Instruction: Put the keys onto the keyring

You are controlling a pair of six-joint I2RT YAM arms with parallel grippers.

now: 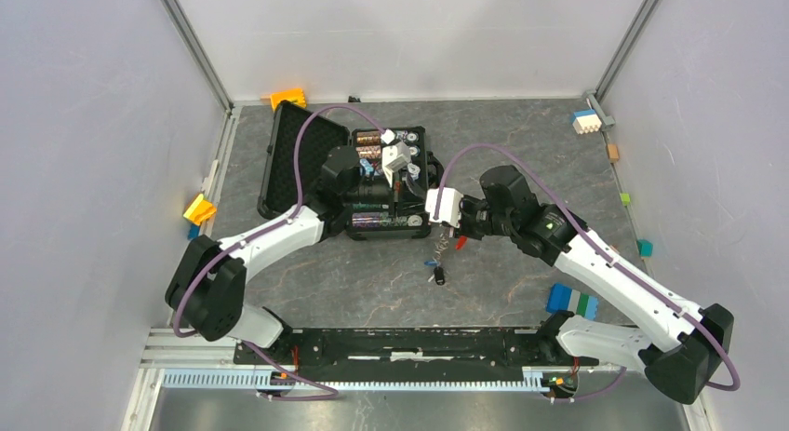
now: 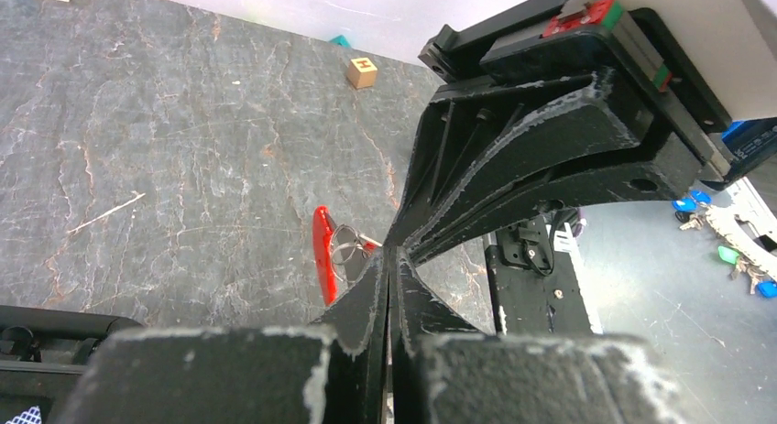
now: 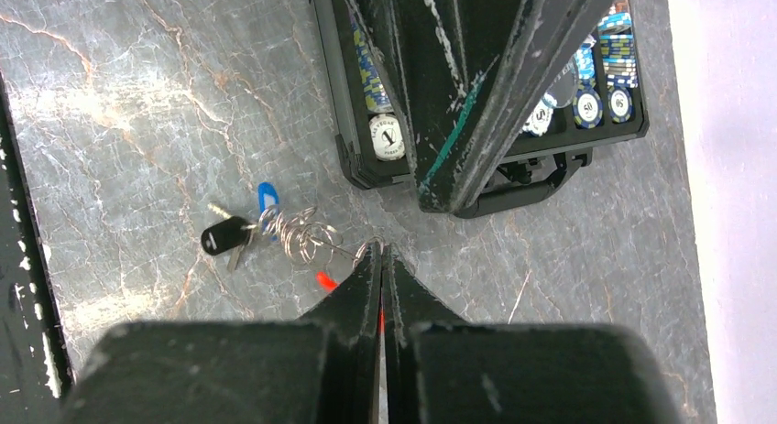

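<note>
As two end effectors pinch, one keyring

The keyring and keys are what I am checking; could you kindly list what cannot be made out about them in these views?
- Red tag: right wrist view, mostly hidden behind the right gripper.
- Keys: top view, too small to tell apart or count.
- Ring: left wrist view, whether the left gripper pinches it is hidden by the meeting fingertips.
</note>
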